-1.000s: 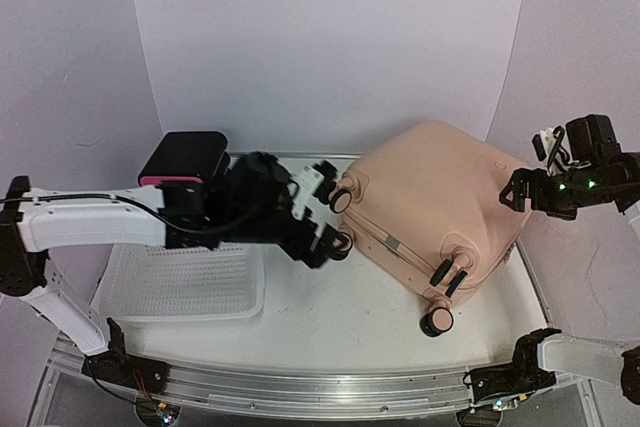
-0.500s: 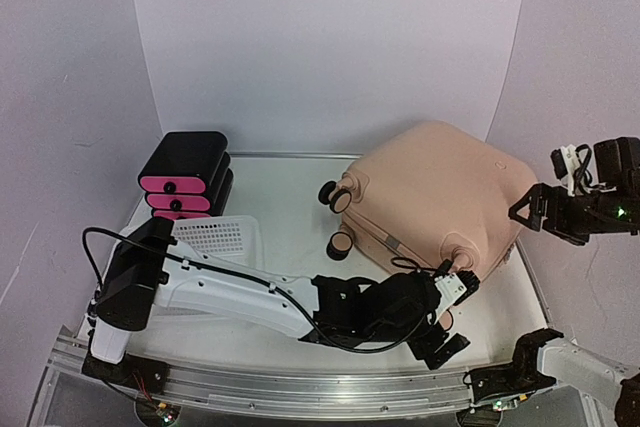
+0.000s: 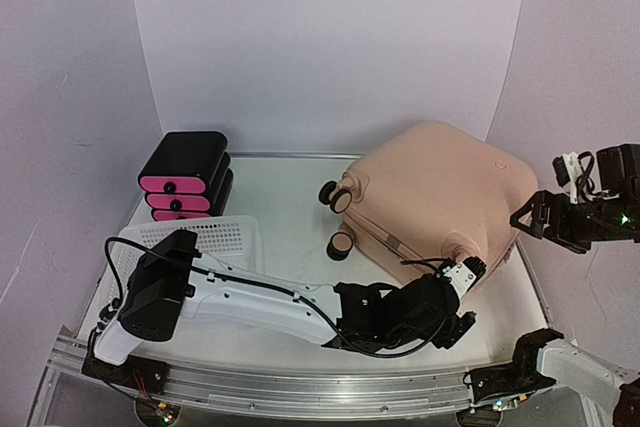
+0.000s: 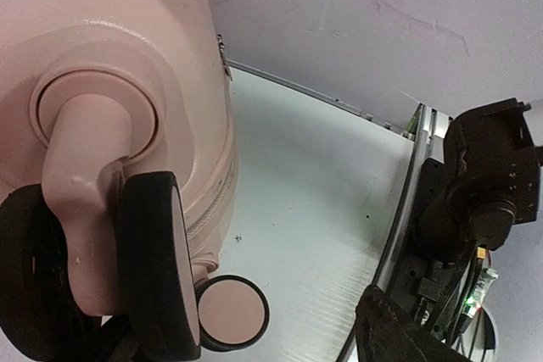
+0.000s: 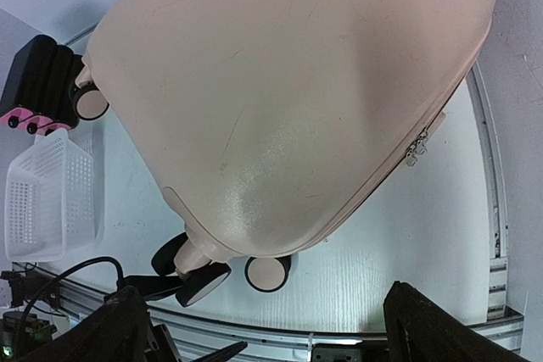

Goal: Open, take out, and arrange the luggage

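The peach-pink luggage (image 3: 440, 192) lies shut on the table at the right, wheels toward the left and front. My left arm reaches along the front edge, and its gripper (image 3: 455, 309) is at the suitcase's near-corner caster. In the left wrist view that black double wheel (image 4: 148, 269) stands close on the left between the jaws of the left gripper (image 4: 254, 341). The right finger (image 4: 390, 328) is well apart from it, so the gripper is open. My right gripper (image 3: 537, 215) hangs open above the suitcase's right edge, with the luggage shell (image 5: 280, 99) below its open jaws (image 5: 276, 328).
A black-and-pink drawer box (image 3: 185, 172) stands at the back left. A white mesh basket (image 3: 215, 237) lies in front of it, partly under my left arm. The metal rail (image 3: 300, 382) runs along the front edge. Zip pulls (image 5: 416, 152) hang on the suitcase's right side.
My left arm swung from the far-left wheels down to the front and up to the near-corner wheel. The right gripper shifted slightly toward the front, still by the suitcase's right edge.
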You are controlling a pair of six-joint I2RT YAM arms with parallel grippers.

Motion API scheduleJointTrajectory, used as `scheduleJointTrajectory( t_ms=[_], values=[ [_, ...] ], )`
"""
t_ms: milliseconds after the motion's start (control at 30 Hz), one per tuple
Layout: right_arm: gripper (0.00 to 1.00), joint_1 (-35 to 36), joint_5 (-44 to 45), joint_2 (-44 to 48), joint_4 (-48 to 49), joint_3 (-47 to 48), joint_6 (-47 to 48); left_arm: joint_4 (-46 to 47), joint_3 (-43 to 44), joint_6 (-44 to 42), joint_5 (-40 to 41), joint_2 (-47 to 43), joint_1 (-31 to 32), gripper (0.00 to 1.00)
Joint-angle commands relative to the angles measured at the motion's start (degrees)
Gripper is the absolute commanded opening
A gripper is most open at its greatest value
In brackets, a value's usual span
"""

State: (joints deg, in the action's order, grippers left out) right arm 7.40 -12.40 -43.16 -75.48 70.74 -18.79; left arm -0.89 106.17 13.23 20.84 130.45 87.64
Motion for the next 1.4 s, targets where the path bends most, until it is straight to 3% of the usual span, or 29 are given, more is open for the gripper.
scheduleJointTrajectory(
  t_ms=[0, 333, 467, 533, 700, 1067, 1367],
  values=[
    [0.98, -0.3, -0.34, 0.33, 0.54, -0.34, -0.22, 5.45, 4.26, -1.53, 7.62, -1.35, -2.35, 0.71],
    [0.98, -0.28, -0.55, -0.79, 0.6, -1.86, 0.59, 5.39, 2.53, 1.41, 4.98, -3.46, -4.99, 0.68],
    [0.98, -0.28, -0.84, -1.3, 0.61, -2.01, 0.84, 5.48, -2.71, 2.94, 8.05, -7.33, -5.02, 0.86],
    [0.98, -0.28, -0.84, -1.35, 0.6, -2.01, 0.94, 5.49, -4.78, 3.17, 10.45, -9.2, -5.1, 0.9],
    [0.98, -0.28, -0.37, -1.4, 0.61, -2.16, 1.27, 5.74, -8.36, 1.9, 11.66, -12.71, -5.1, 0.93],
    [0.98, -0.28, 0.28, -1.51, -0.02, -0.68, 1.56, 6.34, -23.01, 0.09, 4.2, -22.71, -5.29, 0.99],
    [0.98, -0.28, -1.99, -3.0, 0.07, -1.38, 1.21, 6.17, -20.25, 1.33, -17.07, -20.81, -11.44, 1.0]
  ],
)
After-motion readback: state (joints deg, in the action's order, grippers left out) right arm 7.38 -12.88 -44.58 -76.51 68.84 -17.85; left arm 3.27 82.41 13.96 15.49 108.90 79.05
